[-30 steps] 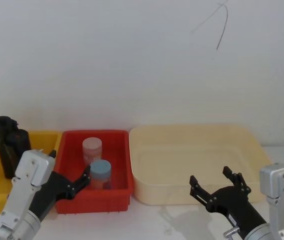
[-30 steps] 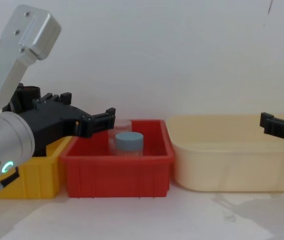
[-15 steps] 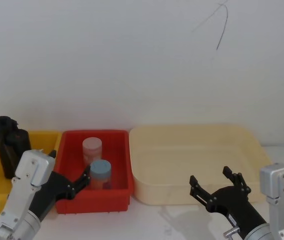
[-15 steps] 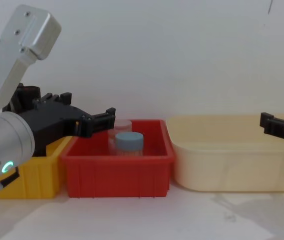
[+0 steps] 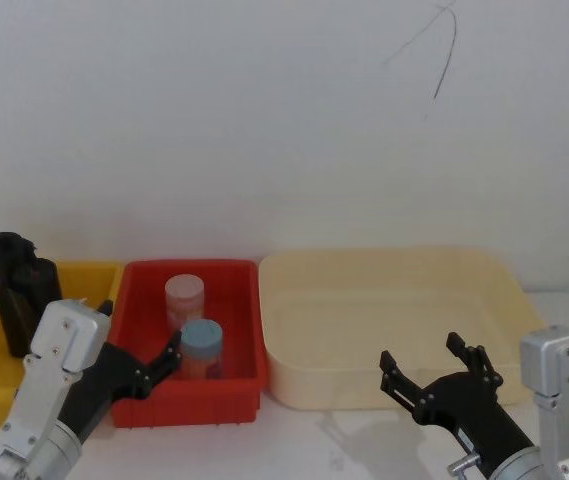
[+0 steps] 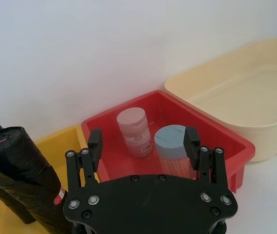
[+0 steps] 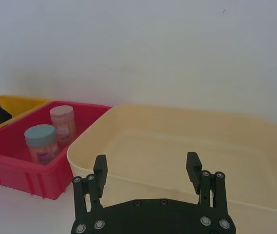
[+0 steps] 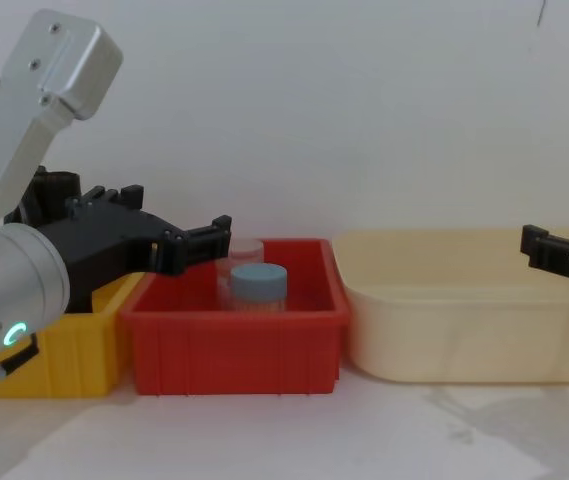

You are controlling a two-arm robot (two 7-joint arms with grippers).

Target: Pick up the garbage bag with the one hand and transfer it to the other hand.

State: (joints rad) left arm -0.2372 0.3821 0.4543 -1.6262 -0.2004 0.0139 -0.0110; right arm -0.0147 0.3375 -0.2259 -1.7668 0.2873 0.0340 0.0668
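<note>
Left claw (image 6: 143,139) hangs spread wide and empty, facing the red bin (image 6: 226,146). The garbage bag (image 6: 26,170) stands further left in the yellow bin (image 6: 63,139). Best bet: swing over and straddle the roll squarely, mid-height. Right claw (image 7: 146,163), also spread, sits by the cream tub (image 7: 255,126).

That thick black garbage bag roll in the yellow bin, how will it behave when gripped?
The garbage bag looks like tightly wound film, so it is probably firm with slight give. Its smooth plastic may slip in the open left gripper. It stands on end in the yellow bin, so a nudge could tip it.
</note>
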